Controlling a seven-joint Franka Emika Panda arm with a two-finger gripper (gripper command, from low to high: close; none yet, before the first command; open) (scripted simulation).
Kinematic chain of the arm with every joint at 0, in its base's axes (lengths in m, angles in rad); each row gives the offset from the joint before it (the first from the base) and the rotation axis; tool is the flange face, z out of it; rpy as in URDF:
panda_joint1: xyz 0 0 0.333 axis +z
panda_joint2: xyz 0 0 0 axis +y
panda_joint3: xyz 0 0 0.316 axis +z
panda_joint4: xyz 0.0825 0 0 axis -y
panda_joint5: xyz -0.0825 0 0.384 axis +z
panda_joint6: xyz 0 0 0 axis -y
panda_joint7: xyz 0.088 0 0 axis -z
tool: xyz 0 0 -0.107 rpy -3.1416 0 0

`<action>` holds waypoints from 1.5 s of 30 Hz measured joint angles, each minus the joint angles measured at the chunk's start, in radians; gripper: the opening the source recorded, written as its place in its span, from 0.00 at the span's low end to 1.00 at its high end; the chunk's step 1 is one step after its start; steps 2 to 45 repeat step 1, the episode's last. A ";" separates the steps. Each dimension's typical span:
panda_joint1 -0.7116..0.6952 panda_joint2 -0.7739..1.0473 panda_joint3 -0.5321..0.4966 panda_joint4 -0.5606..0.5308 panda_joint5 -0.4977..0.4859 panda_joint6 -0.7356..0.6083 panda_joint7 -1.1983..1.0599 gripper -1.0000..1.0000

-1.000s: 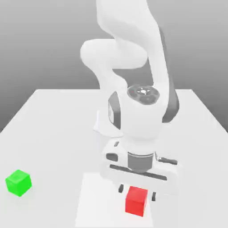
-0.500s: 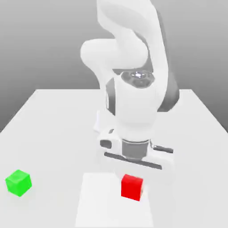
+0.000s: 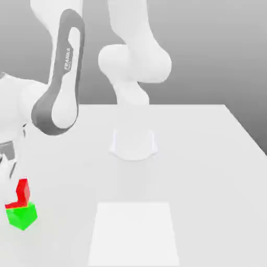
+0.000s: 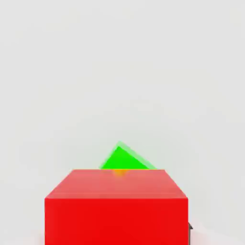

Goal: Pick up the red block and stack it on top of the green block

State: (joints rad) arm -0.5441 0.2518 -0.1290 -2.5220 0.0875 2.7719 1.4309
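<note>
White worktop [image 3: 208,172] nearest, matte and unmarked, with a paler square patch [image 3: 133,234] set into its front middle.

Toward the exterior view's left, near the front corner: green block [image 3: 22,216], a small bright-green cube, plain, flat on the worktop, one corner turned to the camera. Directly above it, red block [image 3: 22,191], equally small, bright red, matte, no marking; looks tilted rather than square to the cube below, and meets it at the green top face. Cannot tell whether resting there or just clear of it.

From the hand view: red block [image 4: 116,206] close under the camera, broad flat top and front face, evenly coloured; beyond it one corner of the green block [image 4: 122,160] peeking out, a faint orange tint where the two colours meet.

Just above the red cube, at the exterior view's left edge: end effector [image 3: 10,171], pointing down. Cannot tell whether gripping the red cube or opened off it.

Further back: white arm [image 3: 55,104] with a grey band along one link, lettering FRANKA [image 3: 68,52] running lengthwise. Behind that, round white base [image 3: 133,143] on the middle of the worktop.

Farthest: plain grey backdrop, darker lower down.
</note>
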 joint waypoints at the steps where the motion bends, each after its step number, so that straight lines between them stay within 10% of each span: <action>1: 0.000 0.000 0.000 0.000 0.000 0.000 0.000 1.00; 45: 0.000 0.000 0.000 0.000 0.000 0.000 0.000 1.00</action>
